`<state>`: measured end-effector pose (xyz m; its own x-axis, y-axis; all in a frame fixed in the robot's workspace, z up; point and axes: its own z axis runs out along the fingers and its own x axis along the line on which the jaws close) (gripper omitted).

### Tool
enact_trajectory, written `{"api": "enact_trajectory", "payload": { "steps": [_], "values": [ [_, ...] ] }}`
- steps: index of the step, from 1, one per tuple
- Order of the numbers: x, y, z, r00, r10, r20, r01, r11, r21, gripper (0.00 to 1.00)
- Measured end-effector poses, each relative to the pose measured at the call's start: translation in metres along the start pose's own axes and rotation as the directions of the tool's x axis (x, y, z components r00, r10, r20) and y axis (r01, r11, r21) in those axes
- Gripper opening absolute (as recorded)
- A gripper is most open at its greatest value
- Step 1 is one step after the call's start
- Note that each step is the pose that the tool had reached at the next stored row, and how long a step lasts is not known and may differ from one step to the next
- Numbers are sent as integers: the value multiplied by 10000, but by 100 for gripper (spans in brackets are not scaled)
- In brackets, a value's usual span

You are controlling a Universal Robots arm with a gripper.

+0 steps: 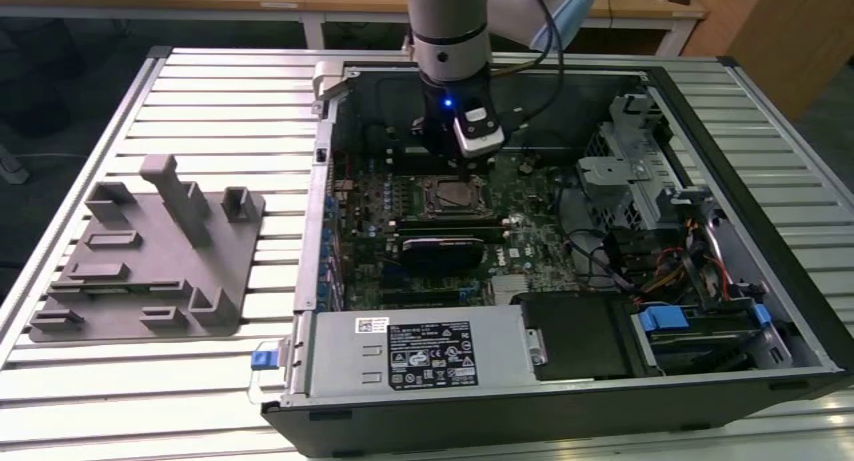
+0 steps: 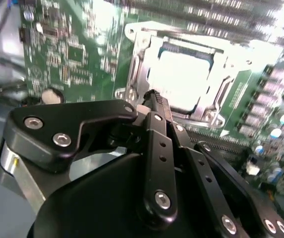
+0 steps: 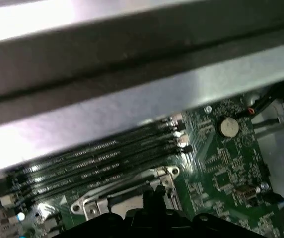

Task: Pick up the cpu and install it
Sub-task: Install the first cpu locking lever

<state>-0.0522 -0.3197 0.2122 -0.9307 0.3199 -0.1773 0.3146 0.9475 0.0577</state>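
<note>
Fingertips of the gripper look pressed together into one narrow black point, and we see nothing pinched between them. In the second wrist view that point hovers just beside the near edge of the socket frame; whether it touches the metal we cannot tell.

The cpu lies inside that frame, its silver top bright and seemingly flat and square to the opening. We judge the step in hand to be the seating itself: the chip is down in the socket and the empty gripper is close over it.

To do this well, we want the arm upright over the socket, so that any contact goes straight down onto the metal top and never sideways. A sideways drag could shift the chip over the contacts beneath. We keep any press light and close to the middle of the lid, because a push at one edge could tip the far edge up. We also watch the thin border all round: an even gap against the frame means the cpu sits true.

In the exterior view the socket is at six o'clock from the gripper, just beside it, on the motherboard in the open computer case. The memory slots run close along one side of the socket, so the black finger links need clearance there. The grey fixture rests at nine o'clock of the case, well apart, on the slatted table.
</note>
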Motion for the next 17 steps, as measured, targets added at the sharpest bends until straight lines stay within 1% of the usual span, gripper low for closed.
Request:
{"api": "enact_trajectory", "payload": {
  "steps": [2, 3, 4, 5, 8, 9, 10, 12, 14, 15, 17],
  "values": [
    [-8, 2, 1, 10000, -47, 39, 46, 9997, 248, 11],
    [-11, 3, 2, 10000, -74, 45, 72, 9993, 374, 11],
    [-13, 4, 4, 10000, -94, 25, 93, 9990, 433, 11],
    [-14, 4, 4, 9999, -104, 12, 103, 9989, 451, 11],
    [-13, 4, 4, 9999, -106, 11, 106, 9989, 454, 11],
    [-14, 5, 4, 9999, -108, -12, 109, 9989, 462, 11],
    [-15, 6, 6, 9999, -108, -130, 114, 9987, 498, 11],
    [-21, 7, 11, 9989, -104, -467, 132, 9981, 608, 11],
    [-26, 9, 16, 9968, -99, -799, 156, 9973, 714, 11],
    [-27, 9, 16, 9962, -97, -861, 161, 9972, 734, 11],
    [-26, 9, 15, 9962, -95, -862, 159, 9972, 736, 11]
  ]
}}
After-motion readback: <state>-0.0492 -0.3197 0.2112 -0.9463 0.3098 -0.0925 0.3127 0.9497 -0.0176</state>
